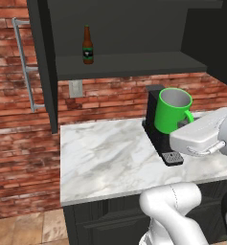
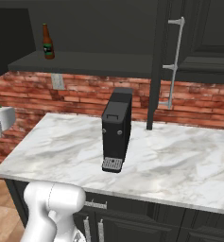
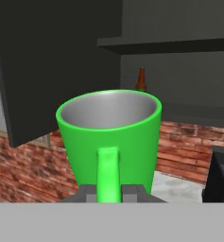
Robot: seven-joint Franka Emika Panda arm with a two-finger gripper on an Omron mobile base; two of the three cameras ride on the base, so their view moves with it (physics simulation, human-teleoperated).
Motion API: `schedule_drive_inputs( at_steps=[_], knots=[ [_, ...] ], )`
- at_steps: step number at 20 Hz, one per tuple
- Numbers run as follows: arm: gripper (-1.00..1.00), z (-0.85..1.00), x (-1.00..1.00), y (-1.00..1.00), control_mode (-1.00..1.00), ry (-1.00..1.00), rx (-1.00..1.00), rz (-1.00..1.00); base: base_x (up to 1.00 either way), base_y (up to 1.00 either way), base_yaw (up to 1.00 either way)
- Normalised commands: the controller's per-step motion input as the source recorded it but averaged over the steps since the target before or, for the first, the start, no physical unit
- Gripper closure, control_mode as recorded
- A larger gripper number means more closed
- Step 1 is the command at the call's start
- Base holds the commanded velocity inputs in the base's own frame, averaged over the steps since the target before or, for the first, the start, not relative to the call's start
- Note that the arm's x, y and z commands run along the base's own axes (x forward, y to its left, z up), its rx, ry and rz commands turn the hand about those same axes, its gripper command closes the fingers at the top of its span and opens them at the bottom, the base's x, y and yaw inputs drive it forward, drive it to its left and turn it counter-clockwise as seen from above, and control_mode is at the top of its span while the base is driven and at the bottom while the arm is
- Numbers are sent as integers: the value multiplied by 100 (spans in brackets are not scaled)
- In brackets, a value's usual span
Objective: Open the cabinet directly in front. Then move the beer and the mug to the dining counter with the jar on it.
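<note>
The robot arm (image 1: 175, 206) is white and shiny, with fat round parts like big smooth tubes. Its hand (image 1: 201, 134) is a pale grey-white block with a thin curved line. The pincer (image 3: 108, 193) has two small dark grey fingers.

Cabinet (image 1: 43, 62) doors open, left door swung out against the brick wall (image 1: 19, 143), its silver bar handle (image 1: 25, 62) showing. Beer (image 1: 87, 45) upright on the dark inner shelf (image 1: 134, 64), left part. Mug (image 1: 173, 110) held upright in the air by its handle in the closed hand (image 1: 186, 123) (fingers mostly hidden), in front of a black coffee machine (image 1: 155, 125) on the marble tabletop (image 1: 105, 158).
</note>
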Motion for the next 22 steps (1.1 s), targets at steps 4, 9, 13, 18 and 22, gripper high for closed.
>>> schedule_drive_inputs(
  at_steps=[4, 9, 13, 18, 22],
  knots=[
    [100, 0, 0, 0, 100, 0, 0, 0, -21, 8, 0],
    [100, 0, 0, 0, 100, 0, 0, 0, -37, 17, 22],
    [100, 0, 0, 0, 100, 0, 0, 0, -47, 0, 60],
    [100, 0, 0, 0, 100, 0, 0, 0, -51, 0, 75],
    [100, 0, 0, 0, 100, 0, 0, 0, -28, 0, 87]
  ],
)
